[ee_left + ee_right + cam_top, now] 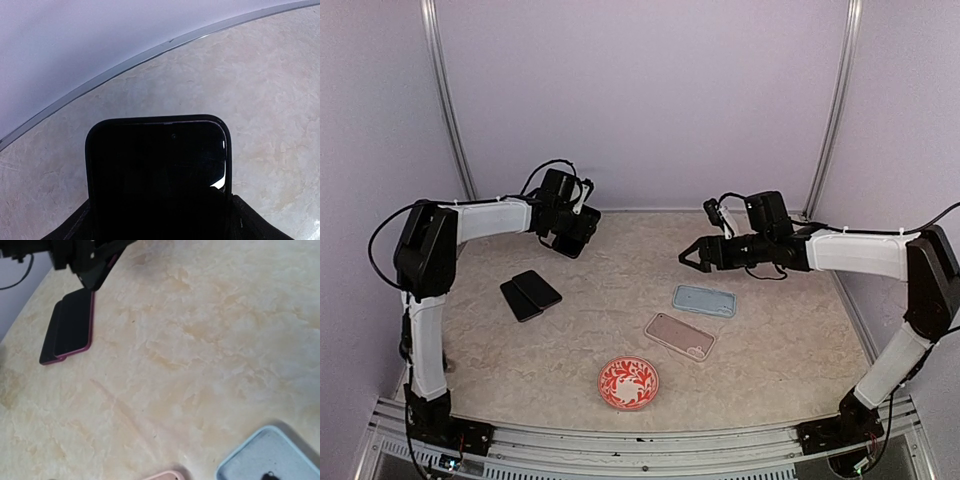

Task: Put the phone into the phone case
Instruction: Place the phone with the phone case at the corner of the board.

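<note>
Marbled beige table (780, 350) under lilac walls. No part of the task looks finished: the phone (157, 170) is off the table, clamped by its near end in the left claw (568, 232) at the upper left of the overhead view, close to the back wall. Right of centre lie a blue case (704, 300) and a pinkish case (679, 336), flat, apparently empty and well apart from the phone; which one is meant I cannot tell. By my reckoning the phone has yet to be carried over, lined up and pressed in. In the left wrist view its long axis runs straight up the frame, away from the claw. Its rounded free end points toward the table's far edge, and its dark glossy face is toward the camera. The right claw (693, 255) hovers above the blue case in the frame, fingers apart, holding nothing. Two dark phones (530, 294) overlap at the left, and a red patterned plate (628, 383) sits at bottom centre
</note>
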